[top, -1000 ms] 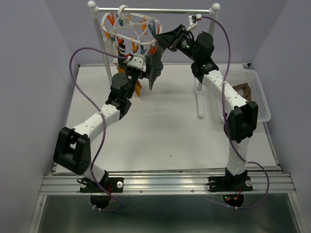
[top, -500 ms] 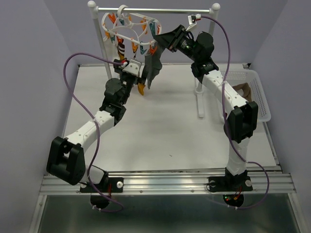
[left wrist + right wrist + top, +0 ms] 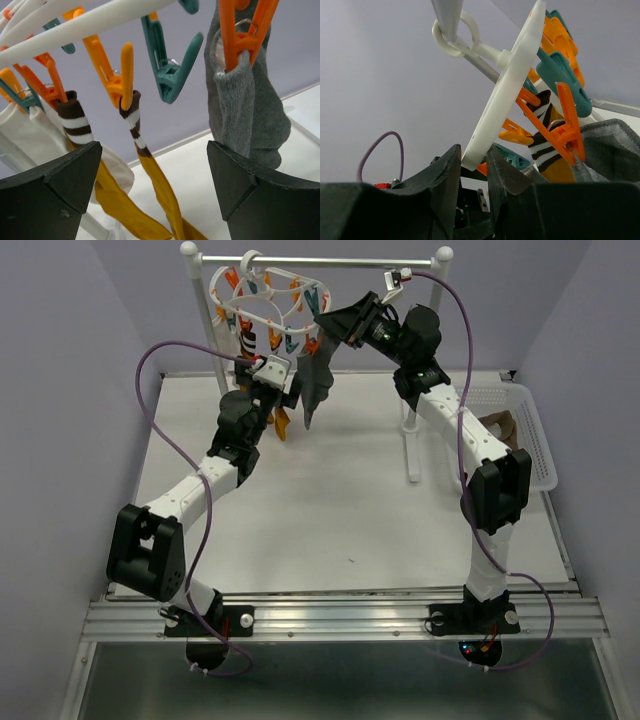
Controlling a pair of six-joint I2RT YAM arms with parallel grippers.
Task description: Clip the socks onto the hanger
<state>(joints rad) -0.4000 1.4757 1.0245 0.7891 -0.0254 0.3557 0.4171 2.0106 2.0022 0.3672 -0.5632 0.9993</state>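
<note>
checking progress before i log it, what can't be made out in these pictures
- Top view: what is in the basket; only a brown scrap shows, and the right arm covers part.
- Top view: the hanger clips, too small to tell free from used.
- Left wrist view: the toes of the mustard socks, cut off by the bottom edge.
- Right wrist view: the grey sock below its cuff, hidden behind the right pincer.

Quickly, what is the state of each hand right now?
Left hand: open, holding nothing.
Right hand: closed on the rim of the white plastic oval hanger.
</note>
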